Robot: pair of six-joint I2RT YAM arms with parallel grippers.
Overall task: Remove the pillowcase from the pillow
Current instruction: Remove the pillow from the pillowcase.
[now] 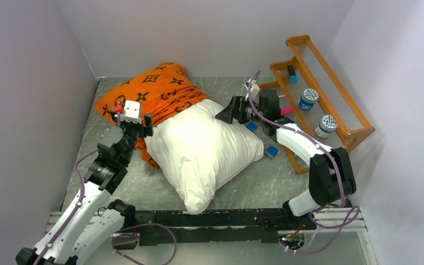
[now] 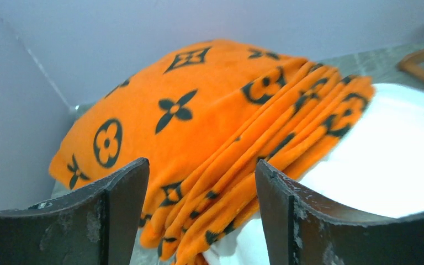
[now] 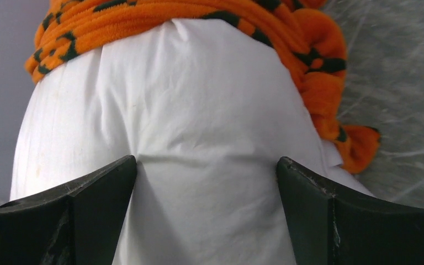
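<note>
The white pillow [image 1: 204,149] lies slantwise on the table. The orange pillowcase [image 1: 149,91] with dark brown motifs is bunched in folds over its far left end. My left gripper [image 1: 143,124] is open at the left edge of the bunched folds. In the left wrist view the orange folds [image 2: 237,165] and a bit of white pillow [image 2: 397,165] lie between and beyond the open gripper [image 2: 201,182]. My right gripper [image 1: 224,113] is open against the pillow's far right side. In the right wrist view white pillow fabric [image 3: 199,121] fills the gap of the gripper [image 3: 207,165], below the orange folds [image 3: 314,83].
A wooden rack [image 1: 359,130] stands at the right with two blue-and-white lidded jars [image 1: 308,99] and a blue-tipped marker [image 1: 292,73]. Two small blue blocks [image 1: 271,150] lie by the pillow's right edge. Walls close the table on the left, back and right.
</note>
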